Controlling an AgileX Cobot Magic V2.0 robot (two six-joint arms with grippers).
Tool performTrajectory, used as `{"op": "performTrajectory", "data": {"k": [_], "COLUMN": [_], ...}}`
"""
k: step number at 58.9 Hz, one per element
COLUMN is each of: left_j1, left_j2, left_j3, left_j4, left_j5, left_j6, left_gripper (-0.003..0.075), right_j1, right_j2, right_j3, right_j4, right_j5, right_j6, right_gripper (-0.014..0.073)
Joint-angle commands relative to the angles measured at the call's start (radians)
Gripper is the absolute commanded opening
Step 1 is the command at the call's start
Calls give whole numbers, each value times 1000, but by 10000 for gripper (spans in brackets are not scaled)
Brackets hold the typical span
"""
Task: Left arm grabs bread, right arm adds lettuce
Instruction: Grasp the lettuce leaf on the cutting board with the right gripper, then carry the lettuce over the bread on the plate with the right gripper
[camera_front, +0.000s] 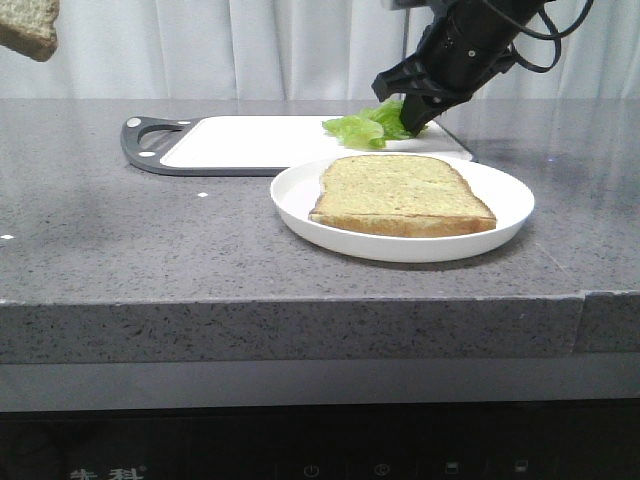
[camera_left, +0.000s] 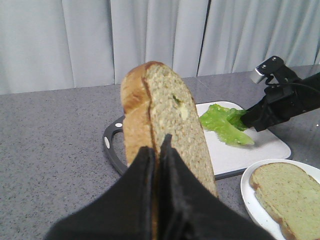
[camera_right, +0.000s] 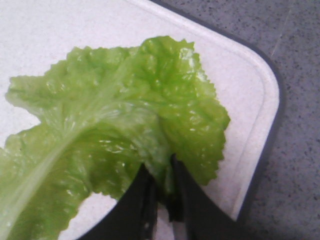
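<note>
My left gripper (camera_left: 156, 147) is shut on the bread (camera_left: 170, 115), a thick tan speckled slice with a golden-brown crust, and holds it upright in the air. In the front view only a corner of the bread (camera_front: 28, 28) shows at the top left, and the left gripper is out of frame. My right gripper (camera_front: 412, 125) is shut on the edge of the ruffled green lettuce (camera_front: 365, 127), which lies on the white cutting board (camera_front: 250, 140). The right wrist view shows the jaws (camera_right: 160, 172) pinching the lettuce (camera_right: 115, 115).
A white plate (camera_front: 510, 195) in front of the board holds a thinner slice with a yellowish-green face (camera_front: 400, 190). The board has a dark grey rim and handle (camera_front: 145, 145). The grey stone counter (camera_front: 150, 240) ends in a front edge. White curtains hang behind.
</note>
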Motion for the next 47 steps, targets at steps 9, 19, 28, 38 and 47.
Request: {"op": "performTrajectory", "data": {"k": [9,19,28,38,47], "left_j1": [2,2,2,2,2], "left_j2": [-5,-5,-5,-5,-5], "left_j3": [-29,-29,-29,-29,-29], "left_j4": [-18,-40,-40,-44,-46], "left_j5": [-98,-98,-98,-98,-98], "left_j6": [-6,-6,-6,-6,-6], "left_gripper": [-21,-21,-21,-21,-21], "right_j1": [-2,0,22,93,157], "right_j2": [-118,-220,-378,-585,-713], "right_j3": [-38,31,238,552,769], "right_j4": [32,189,248,291,347], "right_j5": [-36,-40,-158,-309,-426], "right_j6": [-6,2,2,2,2], "right_gripper": [-71,-66,-60,-60,-60]}}
